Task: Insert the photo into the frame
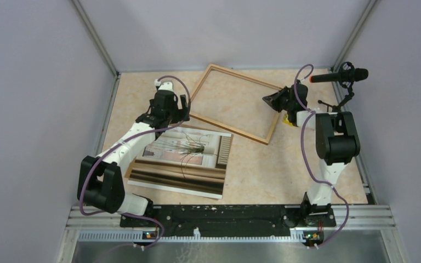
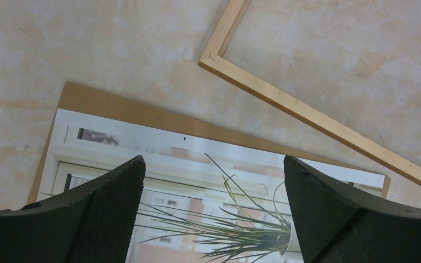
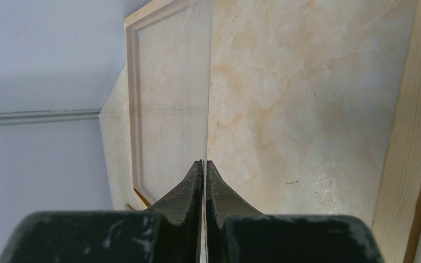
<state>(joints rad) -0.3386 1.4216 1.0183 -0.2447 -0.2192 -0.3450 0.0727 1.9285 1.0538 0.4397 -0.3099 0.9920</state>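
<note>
The photo (image 1: 181, 161) lies face up on the table in front of the left arm, showing grass blades over pale and brown bands. My left gripper (image 1: 176, 109) hovers over its far edge, open; in the left wrist view the print (image 2: 208, 181) shows between the spread fingers of the left gripper (image 2: 214, 161). The light wooden frame (image 1: 227, 129) lies flat beyond it, its near rail (image 2: 307, 115) apart from the photo. At the frame's right corner, my right gripper (image 1: 267, 99) is shut on a thin clear pane (image 3: 208, 82) standing edge-on over the frame (image 3: 411, 137).
A brown backing board (image 2: 115, 104) lies under the photo, its edge showing along the far side. A black microphone (image 1: 340, 75) on a stand rises at the right wall. A small yellow object (image 1: 290, 121) sits by the right arm. Grey walls enclose the table.
</note>
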